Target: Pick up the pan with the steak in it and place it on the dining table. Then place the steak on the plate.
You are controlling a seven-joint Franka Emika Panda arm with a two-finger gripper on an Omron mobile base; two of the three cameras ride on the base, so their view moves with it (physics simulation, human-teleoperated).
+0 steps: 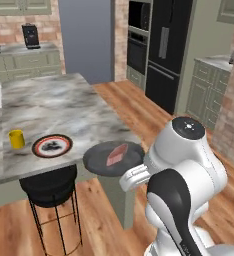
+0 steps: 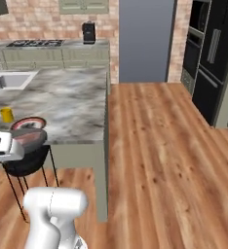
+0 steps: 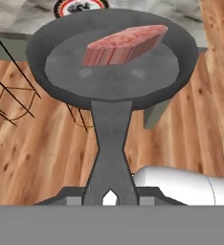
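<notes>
hand view shows the gripper [image 3: 109, 198] clenched on the dark round pan's [image 3: 66, 86] handle, streaked steak [image 3: 123, 45] inside; left base view adds the red-rimmed plate [image 1: 52, 146] near the marbled dining table's [image 1: 64, 110] front edge.

A: Where's the steak [image 1: 117, 154]?
B: In the pan [image 1: 100, 161], which hangs at the near right corner of the dining table [image 1: 64, 107], partly over its edge.
A: And on the table?
B: The plate [image 1: 52, 145] lies just left of the pan, the cup [image 1: 16, 139] left of the plate. A stool [image 1: 49, 187] stands under the near edge, below the plate.
</notes>
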